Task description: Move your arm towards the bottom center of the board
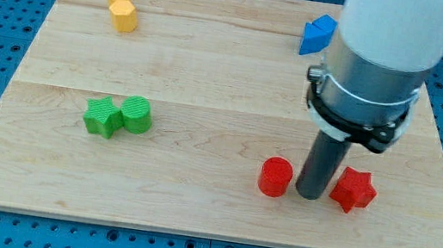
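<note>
Standing on the wooden board (212,70), my tip (309,195) sat low and right of the board's centre, squeezed between the red cylinder (275,177) just to its left and the red star (354,190) just to its right; whether it touched either could not be told. No fingers on this rig: a plain dark rod under a white and grey arm body. Green star (102,117) and green cylinder (137,115) touched each other at the view's left. Yellow block (122,9) sat top left. Blue block (317,34) sat top right, partly hidden by the arm.
</note>
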Controlling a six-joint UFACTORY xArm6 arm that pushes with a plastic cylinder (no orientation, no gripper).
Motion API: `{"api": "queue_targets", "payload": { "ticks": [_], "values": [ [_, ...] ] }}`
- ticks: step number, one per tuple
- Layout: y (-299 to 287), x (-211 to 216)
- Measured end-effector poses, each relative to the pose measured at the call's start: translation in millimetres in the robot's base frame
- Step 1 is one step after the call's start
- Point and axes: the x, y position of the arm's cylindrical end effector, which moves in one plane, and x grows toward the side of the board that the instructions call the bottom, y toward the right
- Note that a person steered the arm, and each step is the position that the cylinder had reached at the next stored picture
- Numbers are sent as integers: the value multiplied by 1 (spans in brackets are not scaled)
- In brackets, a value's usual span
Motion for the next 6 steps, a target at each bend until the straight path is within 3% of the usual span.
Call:
{"api": "queue_targets", "payload": {
  "ticks": [2,4,5,6],
  "values": [
    [55,0],
    [-10,36],
    [-81,43],
    [-107,37]
  ]
}}
